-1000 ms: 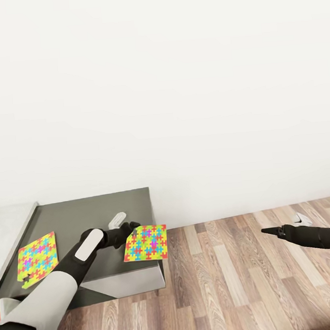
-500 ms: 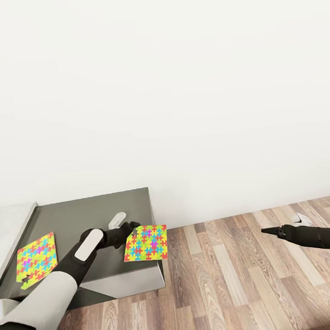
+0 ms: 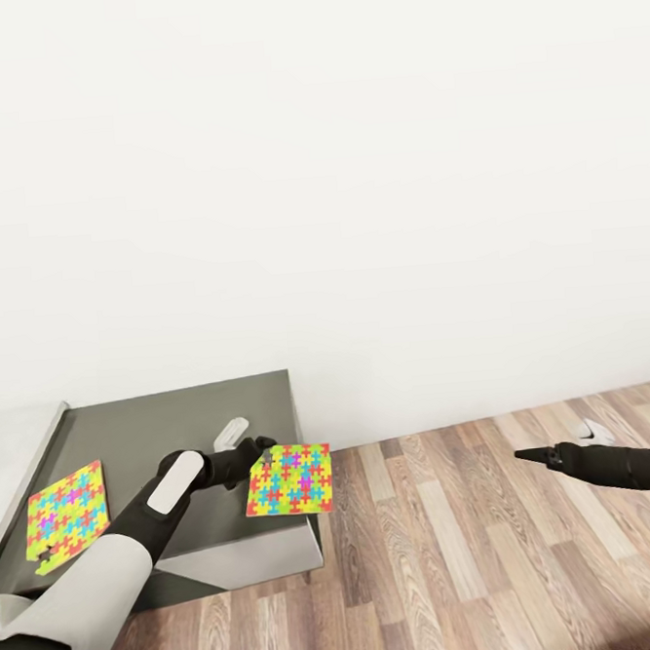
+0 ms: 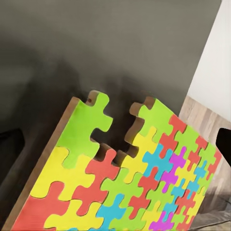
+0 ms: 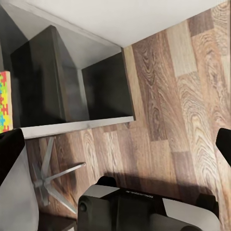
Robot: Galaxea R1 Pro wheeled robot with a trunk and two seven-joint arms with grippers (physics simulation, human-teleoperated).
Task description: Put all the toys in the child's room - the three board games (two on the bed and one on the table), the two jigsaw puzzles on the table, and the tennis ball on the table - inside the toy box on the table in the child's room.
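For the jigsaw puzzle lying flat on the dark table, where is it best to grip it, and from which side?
Probably by its near edge, where the jigsaw puzzle seems to reach the edge of the dark table. It is a thin sheet lying flat, so one finger likely has to slide beneath it, coming from the robot's side.

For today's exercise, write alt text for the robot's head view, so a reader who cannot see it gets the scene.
The robot's left gripper is open at the edge of a thin square multicoloured jigsaw puzzle at the corner of the dark grey table section. A second multicoloured jigsaw square lies flat on the table's left side. The right gripper hangs over the wooden plank floor.
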